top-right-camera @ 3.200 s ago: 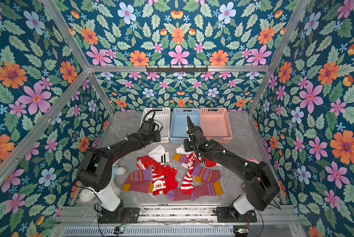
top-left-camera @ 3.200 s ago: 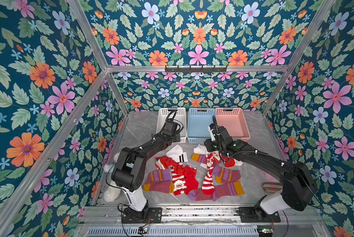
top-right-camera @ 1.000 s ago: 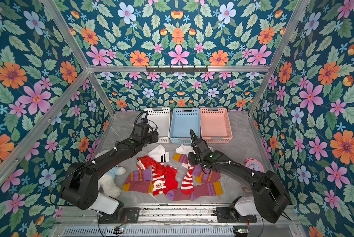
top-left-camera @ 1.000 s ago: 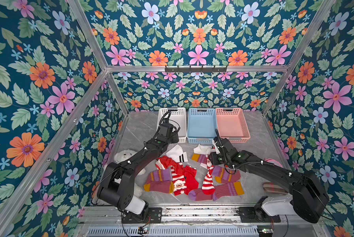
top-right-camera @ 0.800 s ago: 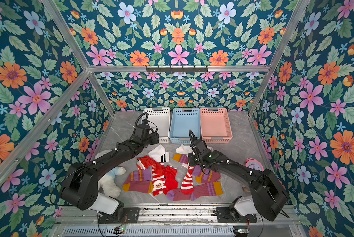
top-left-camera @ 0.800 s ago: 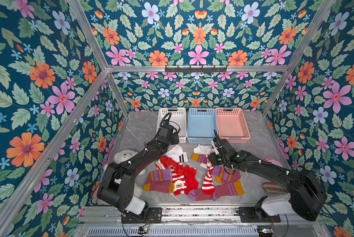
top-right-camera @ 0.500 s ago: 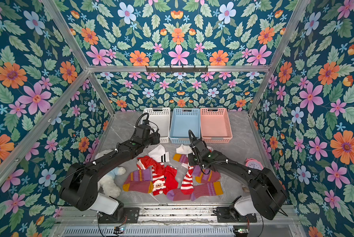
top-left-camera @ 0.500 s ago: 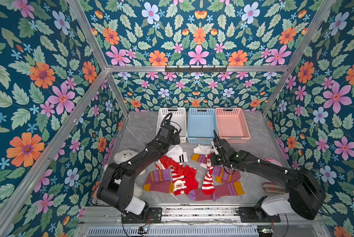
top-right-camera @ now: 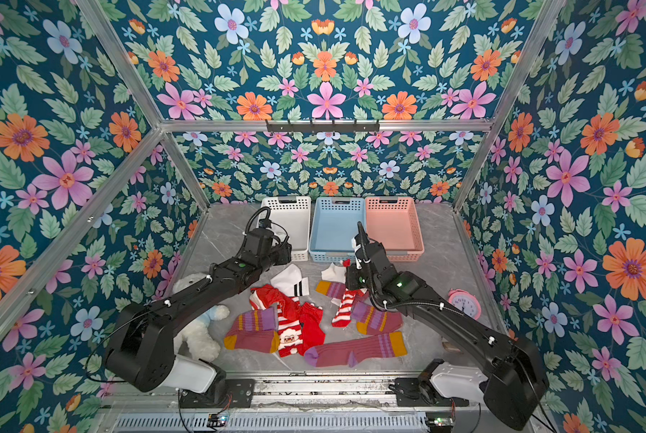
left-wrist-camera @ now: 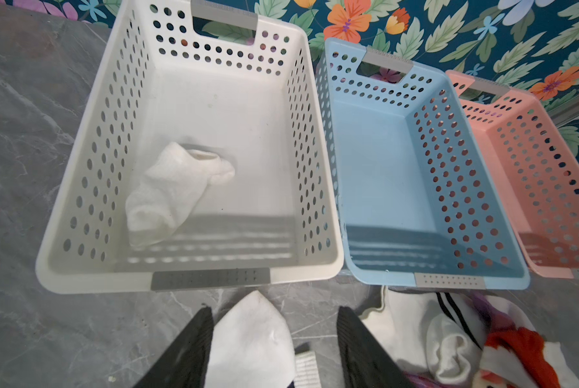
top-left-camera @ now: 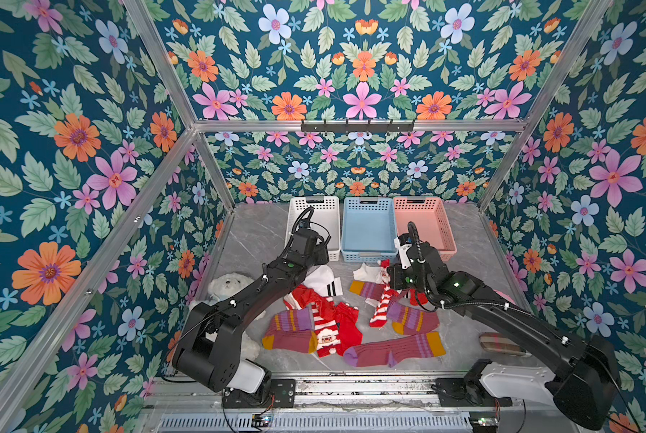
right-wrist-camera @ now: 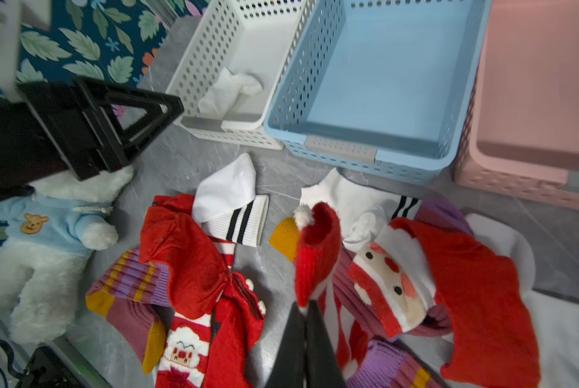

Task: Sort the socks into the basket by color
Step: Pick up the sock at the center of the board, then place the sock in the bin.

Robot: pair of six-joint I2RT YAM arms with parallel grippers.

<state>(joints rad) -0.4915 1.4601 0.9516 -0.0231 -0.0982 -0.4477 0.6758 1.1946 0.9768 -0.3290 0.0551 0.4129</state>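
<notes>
My left gripper is open, its jaws hovering above the toe of a white sock with black stripes on the table before the white basket. One white sock lies in that basket. The blue basket and pink basket hold nothing. My right gripper is shut on a red-and-white striped Santa sock, its end lifted. Red socks and maroon socks lie scattered in front.
A white teddy bear in a blue shirt lies at the left beside my left arm. A beige plaid item and a pink alarm clock sit at the right. Floral walls close three sides.
My right gripper closed on the red striped sock and raised its end. My left gripper came back from the white basket and stayed raised above the white striped sock.
</notes>
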